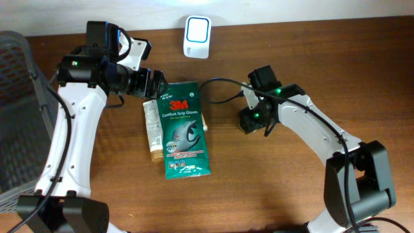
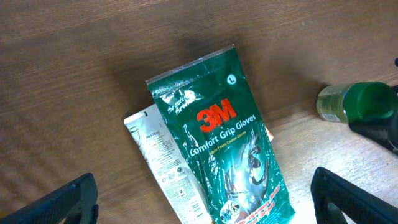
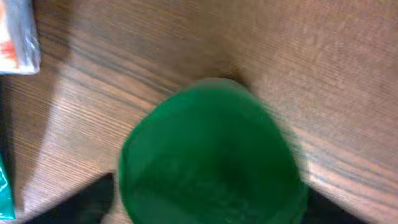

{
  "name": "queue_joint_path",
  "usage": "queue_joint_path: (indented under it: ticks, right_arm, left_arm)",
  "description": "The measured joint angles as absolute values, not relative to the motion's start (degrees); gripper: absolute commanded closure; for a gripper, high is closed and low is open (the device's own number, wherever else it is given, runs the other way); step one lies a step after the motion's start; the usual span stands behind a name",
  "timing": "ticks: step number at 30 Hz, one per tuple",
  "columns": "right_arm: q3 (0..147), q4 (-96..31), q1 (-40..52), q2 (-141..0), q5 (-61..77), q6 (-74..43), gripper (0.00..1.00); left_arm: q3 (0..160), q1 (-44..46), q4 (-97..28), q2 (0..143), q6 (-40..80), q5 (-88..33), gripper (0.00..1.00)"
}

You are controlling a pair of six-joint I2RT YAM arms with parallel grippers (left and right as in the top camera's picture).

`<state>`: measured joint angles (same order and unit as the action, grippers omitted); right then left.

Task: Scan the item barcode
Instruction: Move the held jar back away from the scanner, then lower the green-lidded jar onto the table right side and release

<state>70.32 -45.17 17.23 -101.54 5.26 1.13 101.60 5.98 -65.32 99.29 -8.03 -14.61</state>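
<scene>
Basket: grey mesh, stood at the left edge of the table; its inside is hardly seen.
Left gripper: fingers held wide apart, nothing gripped, hung over the pack's top edge.
Tube: laid flat, partly covered by the green glove pack.
Scanner: white, placed behind the pack, apart from it.
Bottle: green-capped, right of the pack, under the right gripper; whether it is clamped cannot be told.
</scene>
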Motion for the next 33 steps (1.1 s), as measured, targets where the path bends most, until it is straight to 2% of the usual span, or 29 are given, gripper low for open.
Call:
queue_joint_path:
  ticks: [13, 18, 20, 26, 29, 33]
  right_arm:
    - [73.95, -45.78, 15.51, -101.54, 7.90, -6.07, 0.00]
    - [74.00, -45.76, 15.51, -102.32, 8.01, -5.85, 0.11]
    - [74.00, -45.69, 15.51, -104.51, 8.05, -5.37, 0.22]
    - [74.24, -46.24, 15.51, -106.59, 6.24, -4.64, 0.48]
    - [74.94, -48.10, 15.25, -106.59, 4.99, -4.71, 0.53]
    - [79.61, -55.59, 11.35, -106.61, 3.88, -5.74, 0.53]
  left_arm:
    - [101.60, 5.98, -65.32, 99.29, -8.03, -14.63, 0.01]
    - [101.58, 5.98, -65.32, 99.29, -8.03, -14.63, 0.00]
    - [101.60, 5.98, -65.32, 99.29, -8.03, -14.61, 0.01]
    - [101.60, 5.98, -65.32, 99.29, -8.03, -14.63, 0.01]
    - [101.60, 5.98, -65.32, 99.29, -8.03, -14.61, 0.01]
    - [101.60, 5.98, -65.32, 99.29, -8.03, -14.63, 0.01]
